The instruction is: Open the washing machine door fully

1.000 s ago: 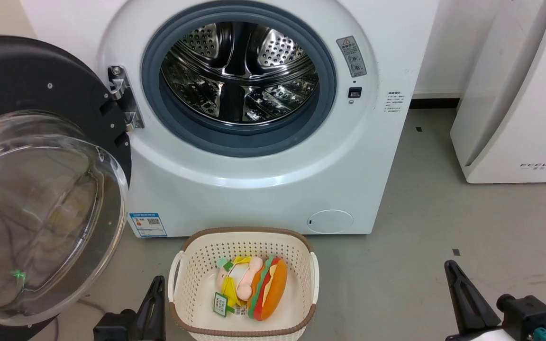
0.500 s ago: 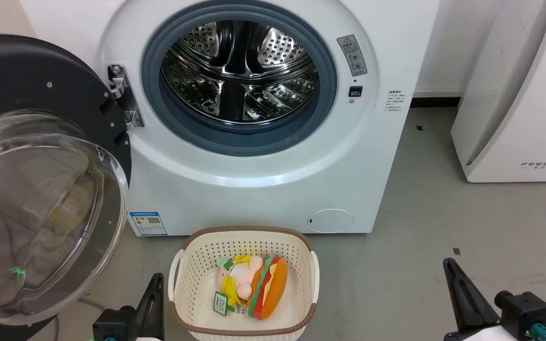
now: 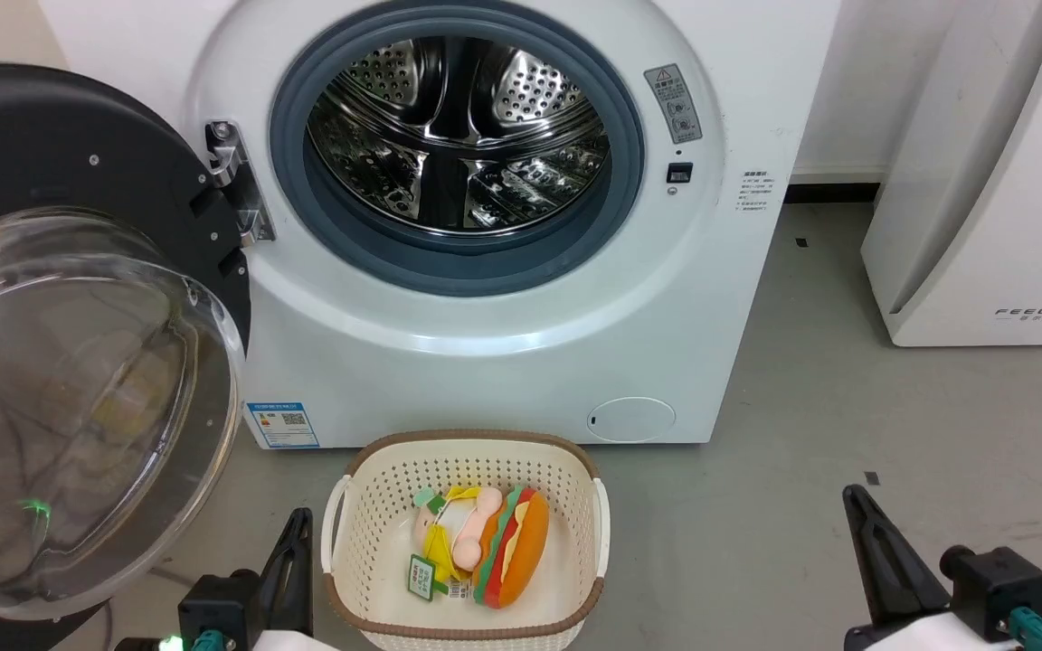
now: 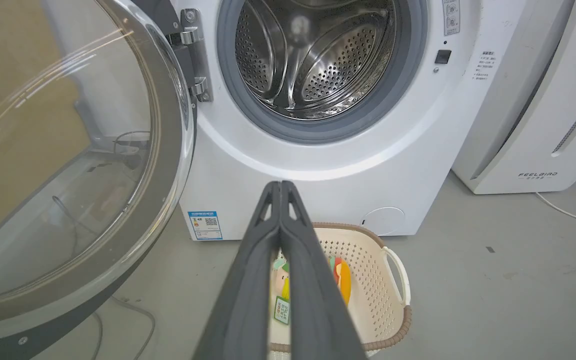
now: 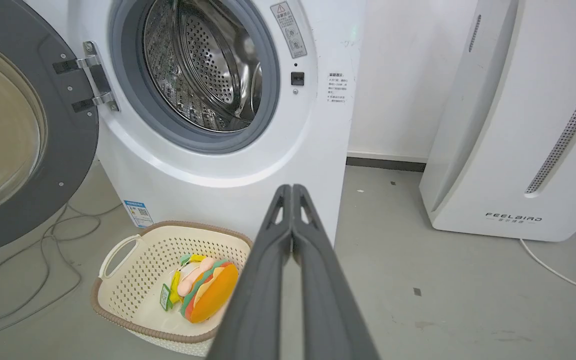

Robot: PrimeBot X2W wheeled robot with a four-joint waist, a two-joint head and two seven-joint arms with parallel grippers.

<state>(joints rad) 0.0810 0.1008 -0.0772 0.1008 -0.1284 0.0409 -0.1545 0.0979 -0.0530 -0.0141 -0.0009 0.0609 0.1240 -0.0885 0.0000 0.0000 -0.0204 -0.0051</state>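
The white washing machine (image 3: 503, 344) stands ahead with its steel drum exposed. The washing machine door (image 3: 51, 145) is swung out wide to the left on its hinge, its matte black inner face and bulging clear glass bowl (image 3: 78, 407) turned toward me. My left gripper (image 3: 302, 517) is low at the bottom, shut and empty, right of the door and touching nothing. My right gripper (image 3: 854, 495) is shut and empty over the floor at the lower right. In the left wrist view the door (image 4: 168, 200) lies left of my shut left gripper (image 4: 280, 184). From the right wrist, the door (image 5: 73, 135) sits far left of my right gripper (image 5: 292, 187).
A cream perforated basket (image 3: 467, 440) holding a burger plush toy (image 3: 507, 551) sits on the floor before the machine, between my grippers. A white FEELBIRD appliance (image 3: 982, 226) stands at the right. Cables (image 5: 43, 240) trail on the floor under the door.
The head view has shifted slightly and both grippers sit a little higher in it. The door, machine and basket stay as they were.
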